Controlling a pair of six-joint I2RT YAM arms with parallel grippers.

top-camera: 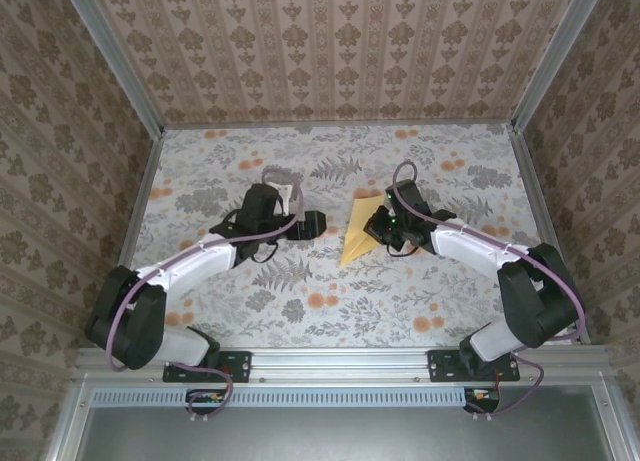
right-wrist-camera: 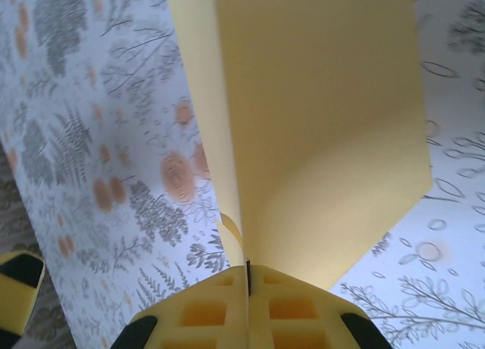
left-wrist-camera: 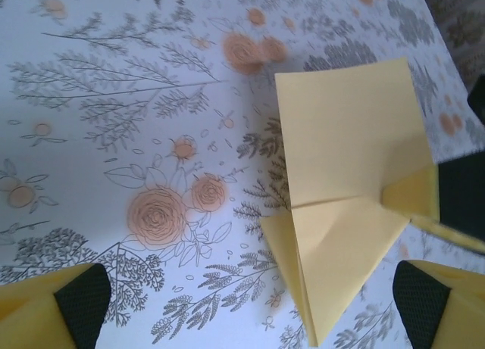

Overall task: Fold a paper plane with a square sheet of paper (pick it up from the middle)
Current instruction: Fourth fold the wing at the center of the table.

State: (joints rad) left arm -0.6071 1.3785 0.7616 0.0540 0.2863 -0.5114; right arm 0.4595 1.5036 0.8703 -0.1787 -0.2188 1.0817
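**Right gripper pinches the yellow plane while the left gripper stands wide beside it**

Wallpapered walls (top-camera: 330,51) close in three sides of the table (top-camera: 450,301), whose white cover is printed with grey ferns and orange flowers. From the near edge the left arm (top-camera: 190,266) and the right arm (top-camera: 480,249) both reach inward. Their wrists face each other near the table's middle.

Between them is the paper plane (top-camera: 360,231), plain yellow. From above it is a long triangle with its point toward the near edge and slightly left, and its broad end farther away. The left wrist camera shows the paper plane (left-wrist-camera: 341,167) as a flat upper panel crossed by a crease, below which folded flaps narrow to the point. From the right wrist camera the paper plane (right-wrist-camera: 318,122) rises as two panels meeting along a fold. I cannot tell whether its underside touches the table.

The right gripper (top-camera: 384,229) sits at the plane's right side. In its own camera the right gripper (right-wrist-camera: 248,277) has its two yellow fingers (right-wrist-camera: 204,311) pressed together, with the plane's fold caught in the seam between them.

The left gripper (top-camera: 308,223) is just left of the plane and apart from it. In its wrist view the left gripper (left-wrist-camera: 254,307) is spread wide, with its black pads (left-wrist-camera: 420,303) at opposite bottom corners. The plane's point shows between them, nearer the right-hand one, and touches neither.
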